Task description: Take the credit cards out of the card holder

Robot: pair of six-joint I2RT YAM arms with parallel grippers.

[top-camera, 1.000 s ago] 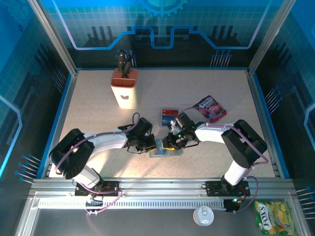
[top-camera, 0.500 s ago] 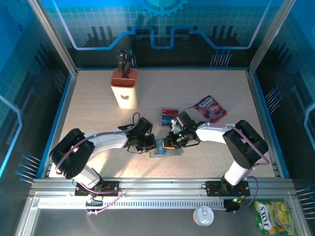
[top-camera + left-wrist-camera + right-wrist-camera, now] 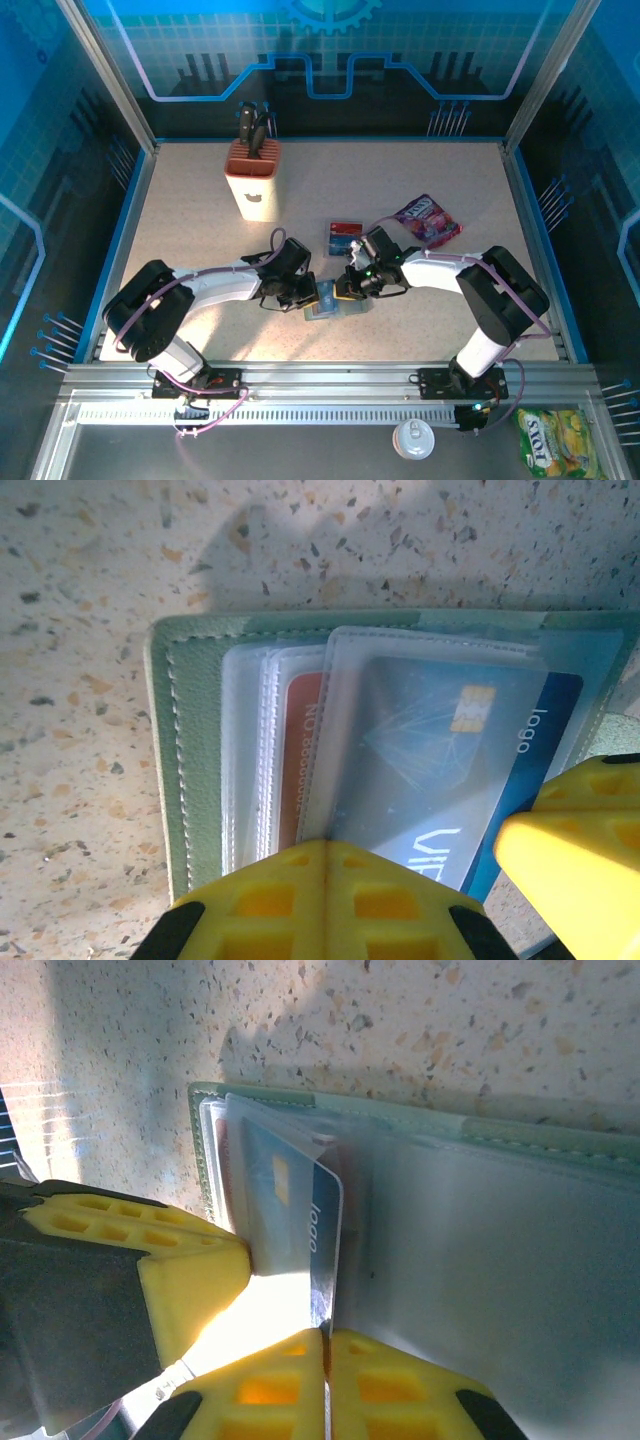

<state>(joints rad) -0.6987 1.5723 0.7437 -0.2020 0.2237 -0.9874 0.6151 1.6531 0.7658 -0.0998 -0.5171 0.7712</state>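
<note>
Card holder (image 3: pixel 322 303) lies open on the bench (image 3: pixel 190 235), mid-width, close to the near edge. Left claw (image 3: pixel 322 880) is closed, its tips pressing on the clear sleeves; this reads as pinning the holder so it cannot slide. Right claw (image 3: pixel 327 1360) is closing on the edge of a credit card (image 3: pixel 300 1210) that is partly out of its sleeve, placed to draw it free. Farther in, a loose card (image 3: pixel 344 236) lies flat. Beyond it are the purple packet (image 3: pixel 428 218) and, toward the far left corner, the knife block (image 3: pixel 252 182).
</note>
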